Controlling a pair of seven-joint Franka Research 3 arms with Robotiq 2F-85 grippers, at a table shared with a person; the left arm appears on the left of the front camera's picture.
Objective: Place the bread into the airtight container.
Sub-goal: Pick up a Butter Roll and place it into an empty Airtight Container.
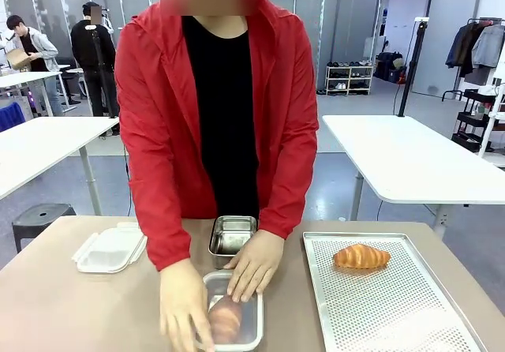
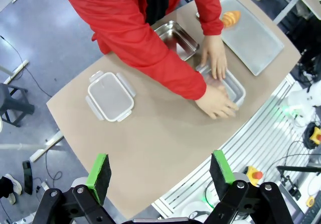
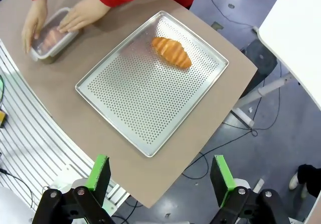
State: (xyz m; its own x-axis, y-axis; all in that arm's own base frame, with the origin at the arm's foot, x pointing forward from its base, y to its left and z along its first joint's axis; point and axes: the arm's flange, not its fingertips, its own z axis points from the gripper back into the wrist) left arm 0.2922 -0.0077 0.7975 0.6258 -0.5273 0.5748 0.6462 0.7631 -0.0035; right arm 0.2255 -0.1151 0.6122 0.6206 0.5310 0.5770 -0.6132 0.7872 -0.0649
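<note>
A croissant-shaped bread [image 1: 361, 256] [image 3: 171, 51] [image 2: 231, 17] lies on the perforated metal tray [image 1: 394, 312] [image 3: 135, 98] at the table's right. Near the front edge stands an airtight container [image 1: 251, 330] [image 2: 235, 87] [image 3: 50, 42] with another bread [image 1: 225, 318] seen through what looks like a clear lid. Both of the person's hands [image 1: 254, 264] rest on it. My left gripper [image 2: 160, 169] hangs open high above the table, holding nothing. My right gripper [image 3: 160, 171] is open too, high over the tray's outer corner.
An empty metal container [image 1: 232, 234] [image 2: 175, 37] stands just behind the covered one. A white plastic lid with clips [image 1: 110, 248] [image 2: 110, 96] lies at the table's left. The person in a red jacket stands at the far side, leaning over the middle.
</note>
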